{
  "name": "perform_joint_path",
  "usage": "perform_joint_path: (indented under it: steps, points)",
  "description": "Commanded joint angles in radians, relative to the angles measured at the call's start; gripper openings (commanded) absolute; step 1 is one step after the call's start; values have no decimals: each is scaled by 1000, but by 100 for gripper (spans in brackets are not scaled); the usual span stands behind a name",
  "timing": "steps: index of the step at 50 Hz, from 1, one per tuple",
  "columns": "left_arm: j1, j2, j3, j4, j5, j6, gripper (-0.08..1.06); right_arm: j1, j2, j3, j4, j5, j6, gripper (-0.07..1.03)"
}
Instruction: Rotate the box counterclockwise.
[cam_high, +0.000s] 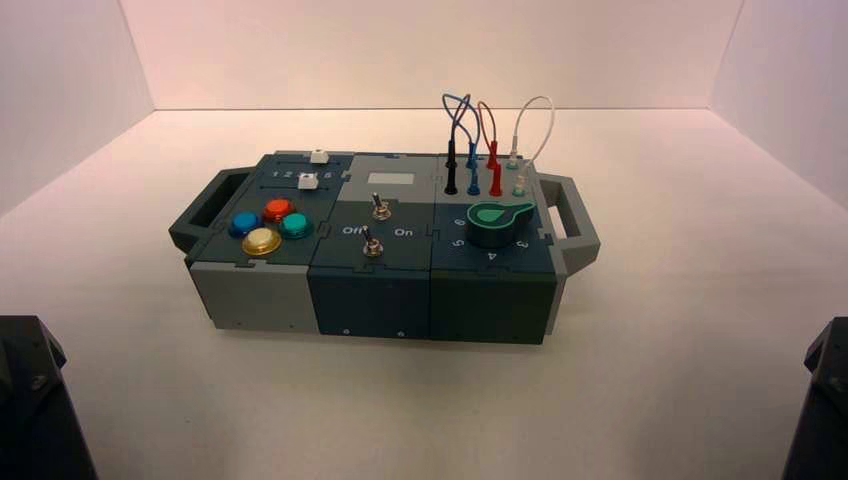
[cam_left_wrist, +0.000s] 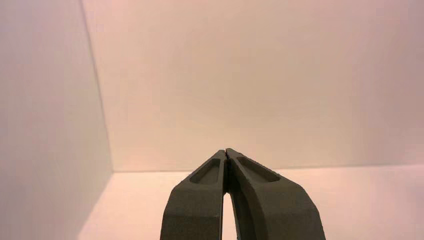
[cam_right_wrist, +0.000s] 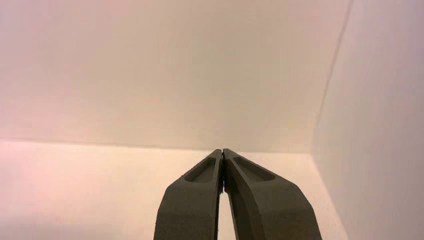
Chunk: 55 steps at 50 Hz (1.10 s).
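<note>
The box (cam_high: 370, 290), dark teal and grey, stands in the middle of the white floor in the high view, slightly skewed. It carries coloured buttons (cam_high: 268, 226) on its left part, two toggle switches (cam_high: 375, 226) in the centre, a green dial (cam_high: 493, 222) and plugged wires (cam_high: 480, 130) on its right part. Handles stick out at both ends. My left gripper (cam_left_wrist: 226, 151) is shut on nothing and faces a bare wall. My right gripper (cam_right_wrist: 222, 150) is likewise shut and empty. Neither wrist view shows the box. Both arms are far from it.
White walls close the floor at the back and on both sides. The left arm (cam_high: 35, 400) is in the near left corner, the right arm (cam_high: 825, 400) in the near right corner. Open floor surrounds the box on all sides.
</note>
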Motion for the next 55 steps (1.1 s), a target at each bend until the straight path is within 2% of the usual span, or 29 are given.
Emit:
perform_joint_path:
  steps: [1,7,18,22,23,25,28,31,37,38,40,43,55]
  points:
    - [-48,28,-72,-2,75,-8,-3,46,9,-41,0,60,2,-2]
    - [-92,49,-110,-6,169,-12,-3,100,21,-54,0,129,2,-2]
    - [-186,89,-202,-9,402,-18,-3,225,51,-83,3,265,3,-2]
    - [-196,117,-241,-8,485,-18,-3,288,60,-97,9,313,6,-2]
    - [-196,129,-255,-8,508,-17,-3,336,64,-109,18,347,6,-2]
    - [-196,143,-270,-6,532,-11,-3,360,67,-118,26,367,6,-2]
    - [-196,175,-291,-6,548,-8,-3,414,71,-137,38,417,8,-2]
    - [-196,206,-308,-6,551,-6,-3,440,71,-144,49,451,11,-2]
    - [-196,311,-356,-3,551,-5,-3,508,69,-158,87,546,15,-2]
    - [-196,341,-370,-5,551,-5,-3,523,71,-160,104,572,17,-2]
    - [-196,360,-380,-5,551,-5,-3,528,71,-160,109,578,17,-2]
    - [-196,437,-414,-5,549,-3,-3,555,71,-155,152,620,17,-2]
    - [-196,626,-494,-5,546,-3,-3,632,84,-132,250,684,17,-2]
